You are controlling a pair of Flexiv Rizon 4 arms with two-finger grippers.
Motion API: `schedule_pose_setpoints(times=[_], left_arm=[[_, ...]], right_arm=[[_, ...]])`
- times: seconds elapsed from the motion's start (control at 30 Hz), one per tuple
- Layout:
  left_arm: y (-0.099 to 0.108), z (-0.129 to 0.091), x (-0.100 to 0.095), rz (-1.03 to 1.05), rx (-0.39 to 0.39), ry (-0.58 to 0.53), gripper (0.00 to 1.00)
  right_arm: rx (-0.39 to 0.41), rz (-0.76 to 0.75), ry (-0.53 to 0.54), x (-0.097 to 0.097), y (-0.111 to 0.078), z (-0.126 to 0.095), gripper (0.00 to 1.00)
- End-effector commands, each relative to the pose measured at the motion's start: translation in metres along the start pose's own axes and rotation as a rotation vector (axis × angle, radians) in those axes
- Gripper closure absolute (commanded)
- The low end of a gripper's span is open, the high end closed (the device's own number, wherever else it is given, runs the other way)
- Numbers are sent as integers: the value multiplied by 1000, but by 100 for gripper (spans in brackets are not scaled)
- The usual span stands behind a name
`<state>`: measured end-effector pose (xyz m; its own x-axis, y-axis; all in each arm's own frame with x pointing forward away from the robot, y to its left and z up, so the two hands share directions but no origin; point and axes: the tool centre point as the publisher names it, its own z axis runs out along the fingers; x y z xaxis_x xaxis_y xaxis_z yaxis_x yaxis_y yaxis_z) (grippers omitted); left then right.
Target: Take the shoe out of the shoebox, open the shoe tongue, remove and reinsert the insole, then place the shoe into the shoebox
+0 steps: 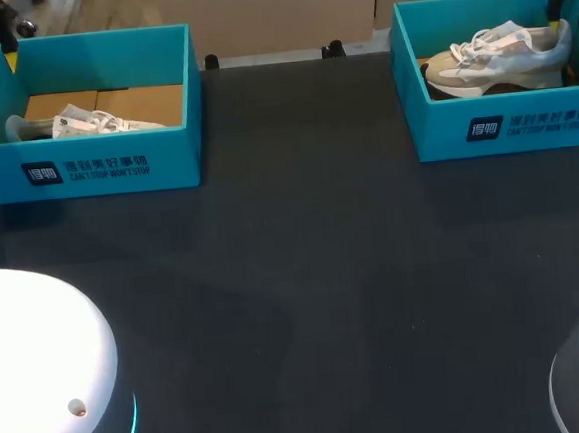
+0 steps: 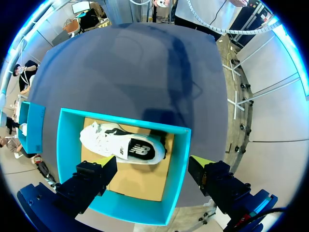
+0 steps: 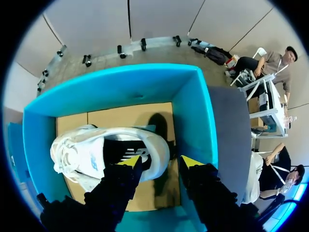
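Teal left shoebox [image 1: 115, 170] with white shoe [image 1: 87, 122], left gripper [image 2: 153, 163] spread above, right gripper [image 3: 159, 163] at beige shoe [image 1: 497, 55] heel, grip unclear.

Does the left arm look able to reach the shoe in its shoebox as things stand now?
Probably yes. The left gripper hangs open above the lidless shoebox, and the shoe lies uncovered just ahead of it. Only the box walls might narrow the approach.
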<state>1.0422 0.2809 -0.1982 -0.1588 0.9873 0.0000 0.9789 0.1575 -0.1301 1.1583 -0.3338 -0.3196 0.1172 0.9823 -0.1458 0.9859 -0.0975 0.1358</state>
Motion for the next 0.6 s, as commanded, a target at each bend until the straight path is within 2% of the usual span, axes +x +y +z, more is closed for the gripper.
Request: schedule_pose_setpoints(times=[0.03, 0.6], left_arm=[[0, 0, 0, 1, 1, 2, 0], [0, 0, 0, 1, 1, 2, 0]], right_arm=[[12, 4, -5, 6, 4, 6, 53], [53, 4, -37, 2, 1, 30, 56]])
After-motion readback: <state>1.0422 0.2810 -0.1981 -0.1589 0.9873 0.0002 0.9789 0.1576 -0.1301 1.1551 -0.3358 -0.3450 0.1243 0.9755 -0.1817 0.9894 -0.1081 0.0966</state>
